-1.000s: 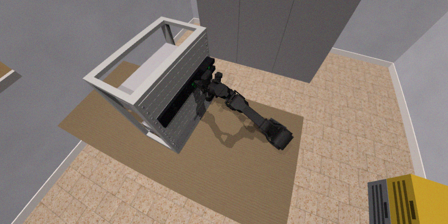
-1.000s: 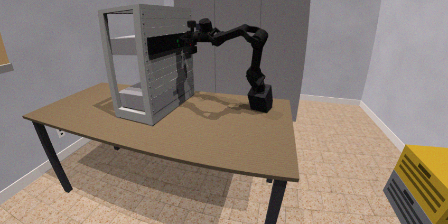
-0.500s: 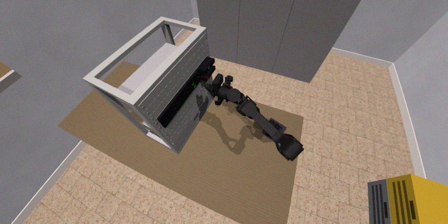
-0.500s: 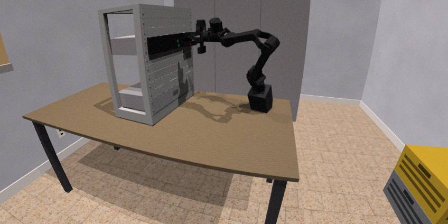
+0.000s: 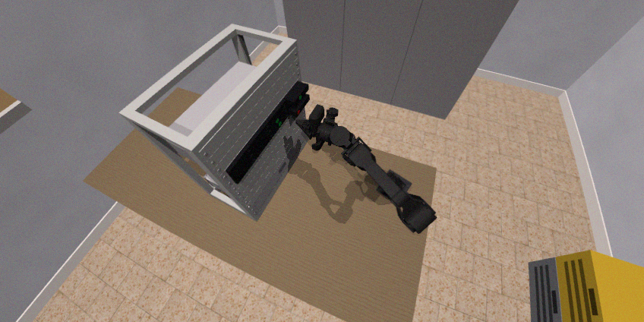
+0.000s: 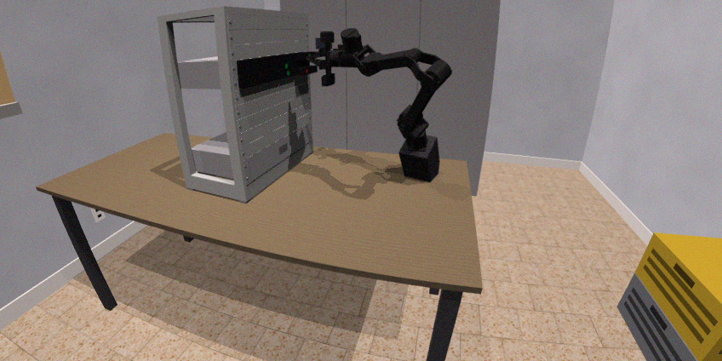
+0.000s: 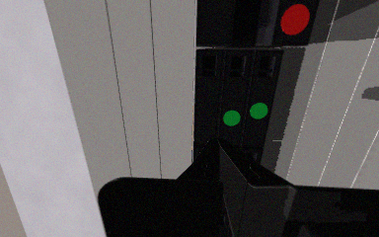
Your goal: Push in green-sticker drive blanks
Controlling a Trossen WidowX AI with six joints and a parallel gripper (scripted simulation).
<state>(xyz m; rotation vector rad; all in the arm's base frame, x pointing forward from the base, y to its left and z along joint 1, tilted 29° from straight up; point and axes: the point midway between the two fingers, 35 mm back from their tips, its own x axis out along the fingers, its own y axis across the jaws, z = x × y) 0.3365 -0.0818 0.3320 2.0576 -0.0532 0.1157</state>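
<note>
The grey rack [image 5: 191, 61] [image 6: 223, 84] stands on the table's left half. A black storage chassis [image 5: 252, 150] [image 6: 259, 72] runs across its front. Two green stickers [image 5: 277, 122] [image 6: 287, 69] sit close together on the chassis face; the wrist view shows one green sticker [image 7: 232, 118] beside the other green sticker [image 7: 259, 111]. A blank with a red sticker [image 5: 298, 112] [image 6: 306, 71] [image 7: 295, 19] stands out of the front at the right end. My gripper [image 5: 303, 123] [image 6: 318, 60] [image 7: 216, 144] is shut and empty, a short way off the chassis front, pointing at the green stickers.
The wooden table [image 5: 316, 237] [image 6: 354, 226] carries the rack and the arm's base [image 5: 415, 215] [image 6: 419, 158]. A tall grey cabinet [image 5: 388, 25] [image 6: 395, 13] stands behind. A yellow and grey box [image 5: 591, 292] [image 6: 679, 296] sits on the floor at the lower right.
</note>
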